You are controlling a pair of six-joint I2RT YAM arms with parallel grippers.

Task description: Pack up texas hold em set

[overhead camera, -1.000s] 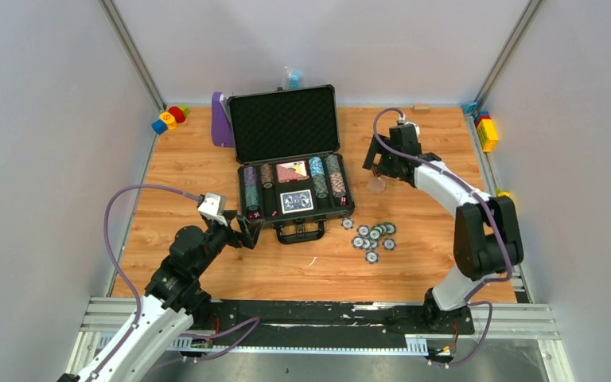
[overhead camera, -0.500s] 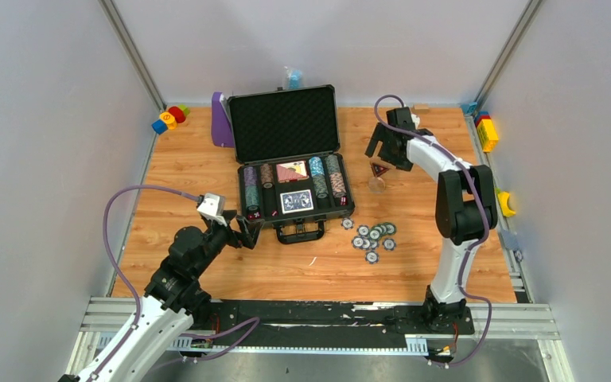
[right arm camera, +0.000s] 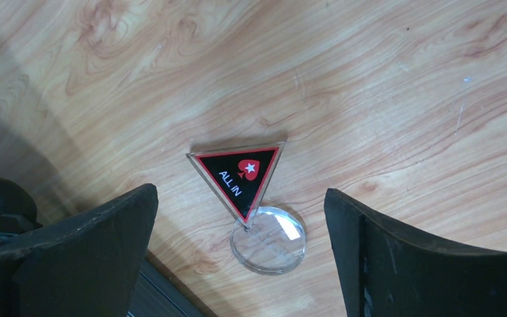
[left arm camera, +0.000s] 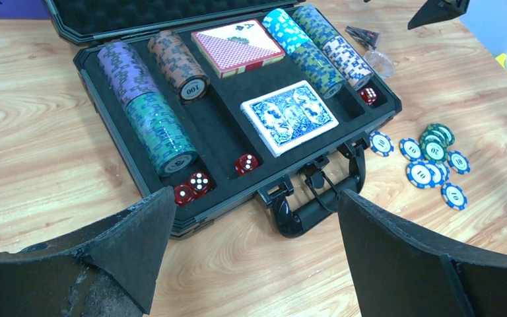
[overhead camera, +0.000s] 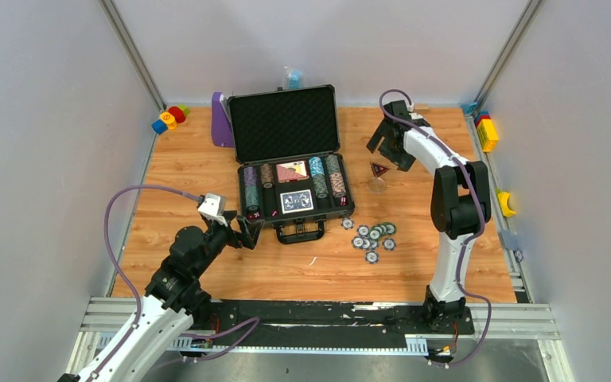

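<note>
Wood tabletop [overhead camera: 191,175] right of centre now shows the black-and-red ALL IN marker [right arm camera: 241,173], its lower tip at the rim of a clear round button [right arm camera: 267,243]. The right gripper [right arm camera: 239,191] has shifted only slightly upward in the top view, with the marker in plain view near it. Its jaws stand fully apart and hold nothing. The left gripper [left arm camera: 256,195], likewise wide and empty, hovers before the handle of the open case [overhead camera: 285,123] at frame centre. Marker, button and the loose chips [overhead camera: 374,236] lower right of the case remain unpacked; a fresh pick is probably required.
</note>
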